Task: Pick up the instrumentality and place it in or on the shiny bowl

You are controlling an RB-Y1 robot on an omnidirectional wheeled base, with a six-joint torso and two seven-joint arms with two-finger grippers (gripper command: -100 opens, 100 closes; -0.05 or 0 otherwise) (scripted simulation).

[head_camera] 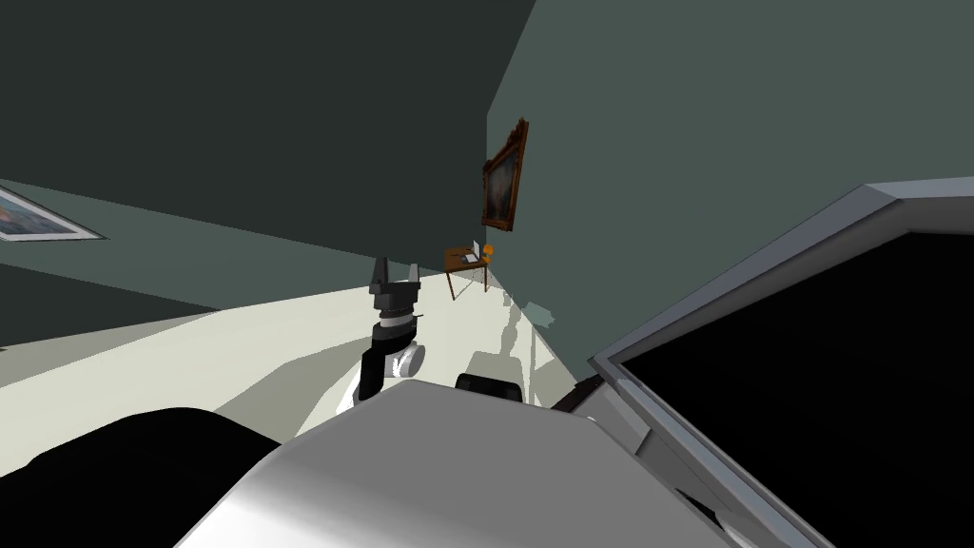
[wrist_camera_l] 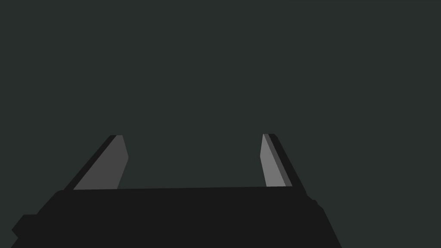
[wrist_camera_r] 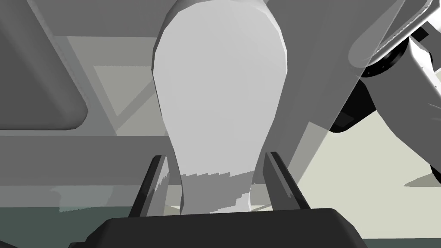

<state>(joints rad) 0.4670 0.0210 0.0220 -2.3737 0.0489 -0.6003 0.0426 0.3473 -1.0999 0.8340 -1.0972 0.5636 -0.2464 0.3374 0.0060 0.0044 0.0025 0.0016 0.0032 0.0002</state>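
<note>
A: Room, biggest items first?

B: Dull green-grey walls (head_camera: 713, 114) and a pale floor (head_camera: 285, 323). To the robot's right stands a large grey frame (head_camera: 742, 283) around a pure black area. What unit it belongs to I cannot tell.

A: On the walls?

B: A gilt-framed painting (head_camera: 503, 176) on the far wall and a second picture (head_camera: 38, 217) off to the robot's left. Below the painting, well away from the robot, is a small wooden counter (head_camera: 453, 257) with a few tiny things on it, one of them orange. They are too small to name.

A: Left arm?

B: It is raised ahead of the chest over the floor. The left end effector (head_camera: 397, 268) is spread, its fingers (wrist_camera_l: 110, 163) wide apart with nothing between them.

A: Right arm?

B: The right end effector (wrist_camera_r: 214, 156) is narrowed onto a white pear-shaped object (wrist_camera_r: 219, 86). Its fingers (wrist_camera_r: 282, 185) stand at either side of the narrow end, touching or nearly so. I read that as a pinch.

A: So the task's thing is where?

B: In that grasp. The slim end sits between the fingers, and the broad rounded end reaches away from the end effector, in front of grey panels (wrist_camera_r: 51, 146) with the pale floor just beside them
</note>
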